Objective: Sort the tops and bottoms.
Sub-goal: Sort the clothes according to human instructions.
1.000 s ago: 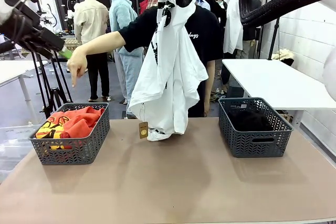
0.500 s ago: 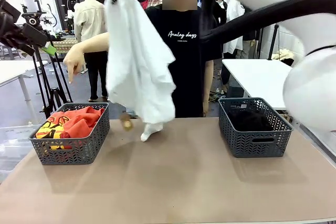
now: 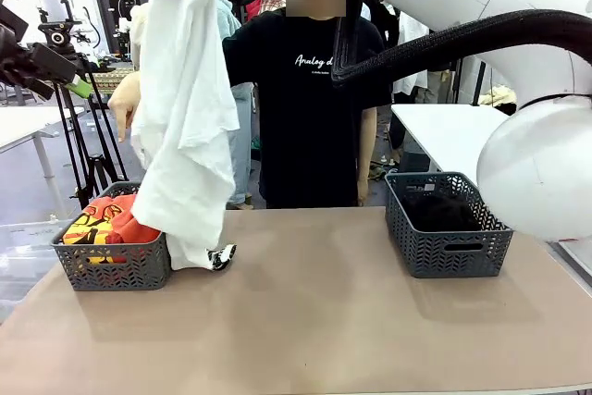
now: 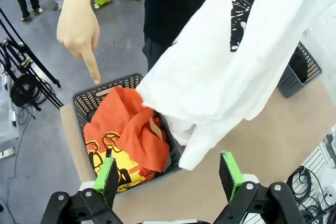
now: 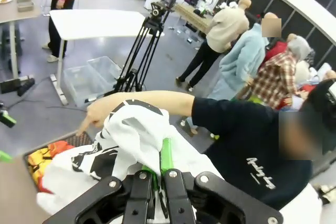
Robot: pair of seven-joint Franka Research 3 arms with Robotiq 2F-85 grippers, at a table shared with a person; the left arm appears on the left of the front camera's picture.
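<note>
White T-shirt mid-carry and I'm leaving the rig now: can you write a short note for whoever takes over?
Right hand: shut on the white T-shirt, held high, hem hanging by the left basket.
Left hand: open, holding nothing, above that basket.
Person's hand points down at the left basket.
Done: orange-red T-shirt in the left basket; black garment in the right basket.
Left: lower the white T-shirt into the left basket and release.
</note>
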